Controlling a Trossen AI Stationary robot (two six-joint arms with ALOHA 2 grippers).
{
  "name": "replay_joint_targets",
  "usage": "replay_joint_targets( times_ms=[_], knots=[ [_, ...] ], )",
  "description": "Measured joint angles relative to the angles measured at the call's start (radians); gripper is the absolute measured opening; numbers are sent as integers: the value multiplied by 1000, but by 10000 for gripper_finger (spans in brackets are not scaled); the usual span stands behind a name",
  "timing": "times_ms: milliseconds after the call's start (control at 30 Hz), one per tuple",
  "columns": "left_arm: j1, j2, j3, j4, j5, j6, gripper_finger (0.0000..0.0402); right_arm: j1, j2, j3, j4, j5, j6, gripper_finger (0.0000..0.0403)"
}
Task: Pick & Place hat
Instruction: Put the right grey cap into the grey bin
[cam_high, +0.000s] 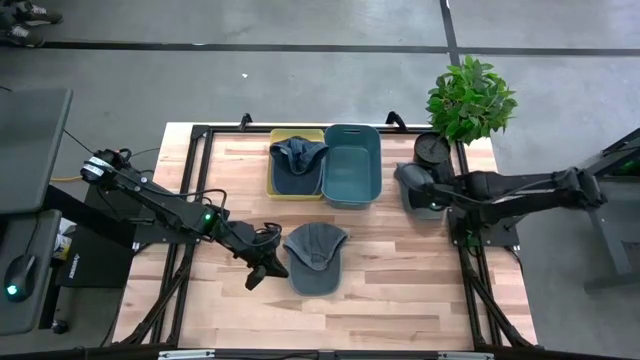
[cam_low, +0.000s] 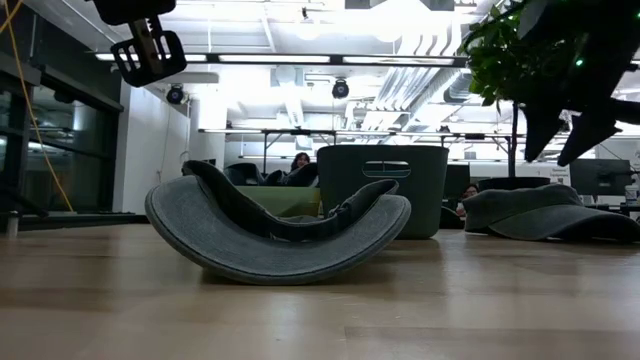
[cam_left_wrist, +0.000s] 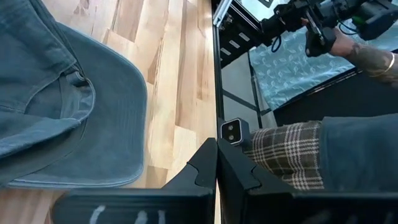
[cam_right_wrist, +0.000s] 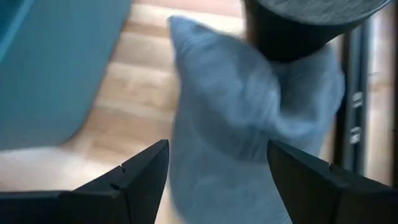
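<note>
A grey-blue hat (cam_high: 315, 258) lies on the table's middle, its curved brim (cam_low: 270, 255) toward the near edge. My left gripper (cam_high: 262, 272) hangs shut just left of it and above the table, its fingers (cam_left_wrist: 216, 171) empty. A second grey hat (cam_high: 410, 185) lies near the table's right edge, below a dark pot (cam_right_wrist: 298, 25). My right gripper (cam_high: 428, 197) stands open above this hat (cam_right_wrist: 249, 112), one finger on either side and clear of it. A third hat (cam_high: 297, 160) lies in a yellow tray (cam_high: 275, 190).
A teal bin (cam_high: 352, 165) stands beside the yellow tray at the table's far side. A potted plant (cam_high: 470, 95) stands at the far right corner. Bare wood lies along the near edge. A person's plaid trousers show beyond the table.
</note>
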Motion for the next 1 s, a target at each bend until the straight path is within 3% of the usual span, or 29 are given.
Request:
replay_joint_targets(
  times_ms=[267,500,1000],
  knots=[
    [0,0,0,-2,31,0,1,-162,101,0,54,-32,-166,266],
    [0,0,0,-2,47,0,1,-281,189,0,67,-69,-200,266],
    [0,0,0,-2,57,-1,1,-437,267,-3,165,-185,-300,259]
  ],
)
